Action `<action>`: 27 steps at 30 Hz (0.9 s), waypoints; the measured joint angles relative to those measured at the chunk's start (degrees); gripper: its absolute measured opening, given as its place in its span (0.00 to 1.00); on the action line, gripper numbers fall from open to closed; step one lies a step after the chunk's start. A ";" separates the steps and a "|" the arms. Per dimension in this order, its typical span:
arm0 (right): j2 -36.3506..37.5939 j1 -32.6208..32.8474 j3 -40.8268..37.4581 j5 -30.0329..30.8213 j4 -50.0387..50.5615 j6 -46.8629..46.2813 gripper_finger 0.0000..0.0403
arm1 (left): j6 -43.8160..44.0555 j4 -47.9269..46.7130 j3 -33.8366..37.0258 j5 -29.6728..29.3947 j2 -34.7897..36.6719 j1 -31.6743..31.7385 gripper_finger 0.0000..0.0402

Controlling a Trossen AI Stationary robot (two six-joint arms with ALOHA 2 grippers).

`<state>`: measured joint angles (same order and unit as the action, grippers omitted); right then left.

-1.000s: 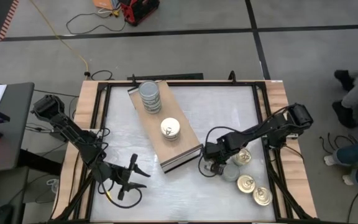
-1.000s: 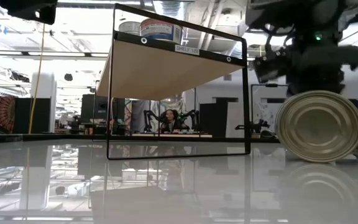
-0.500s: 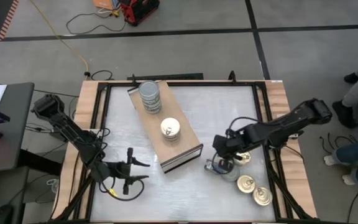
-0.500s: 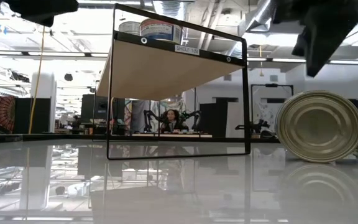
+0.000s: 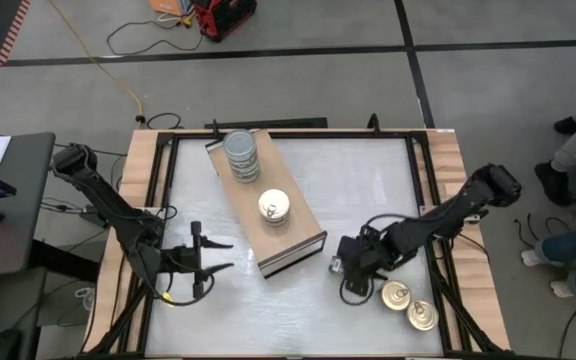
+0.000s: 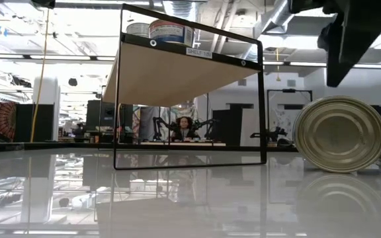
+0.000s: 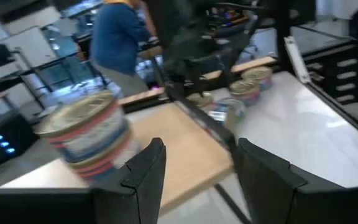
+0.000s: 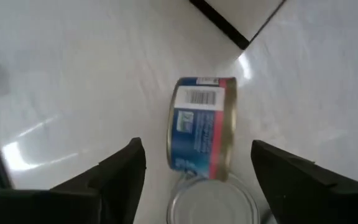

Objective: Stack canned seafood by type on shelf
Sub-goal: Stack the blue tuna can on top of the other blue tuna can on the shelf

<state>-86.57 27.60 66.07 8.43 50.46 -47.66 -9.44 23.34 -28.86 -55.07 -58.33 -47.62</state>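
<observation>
The right end effector [image 8: 194,180], fingers spread and empty, was poised over a tipped tin [image 8: 202,127] for grasping; the left end effector [image 7: 194,180] was held open near the shelf [image 5: 293,230].

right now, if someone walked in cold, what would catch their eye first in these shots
Probably the tin lying on its side on the white table, right under the open right gripper, its blue and red label and barcode showing. Next, the tall stack of tins at the far end of the light-wood shelf, with a shorter gold-topped stack mid-board. The left gripper waits open near the table's left edge.
</observation>
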 joint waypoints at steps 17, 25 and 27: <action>-12.65 2.90 4.91 7.05 4.58 -0.08 0.76 | 1.21 -8.05 0.00 -0.67 5.49 0.00 0.45; -13.20 5.96 3.56 12.13 4.46 1.02 0.61 | -0.68 -10.83 0.00 -0.39 5.47 0.00 0.45; -13.18 6.28 3.15 12.39 4.37 0.50 0.56 | -0.85 -10.84 0.00 -0.38 5.47 0.00 0.45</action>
<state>-99.75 33.88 69.21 20.82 54.83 -47.17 -10.29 12.50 -28.86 -55.45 -52.86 -47.62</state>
